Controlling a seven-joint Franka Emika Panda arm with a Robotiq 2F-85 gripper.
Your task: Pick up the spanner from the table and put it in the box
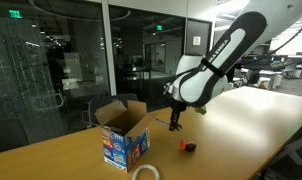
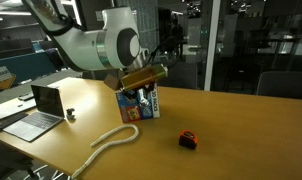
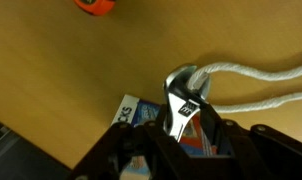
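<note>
In the wrist view my gripper (image 3: 185, 122) is shut on the spanner (image 3: 180, 92), a silvery adjustable one whose jaw end points away from me. The box (image 3: 139, 118), with blue-and-white printed sides, lies just below the gripper. In both exterior views the gripper (image 1: 174, 122) (image 2: 143, 76) hangs above the table at the box (image 1: 124, 137) (image 2: 139, 103), whose brown flaps stand open. The spanner is small but can be made out in the exterior views.
A small red-and-black object (image 1: 188, 146) (image 2: 188, 139) (image 3: 94, 5) lies on the wooden table (image 1: 241, 115) near the box. A white rope (image 2: 111, 143) (image 3: 246, 85) curls beside the box. A laptop (image 2: 36, 115) sits at the table's far end. Glass walls stand behind.
</note>
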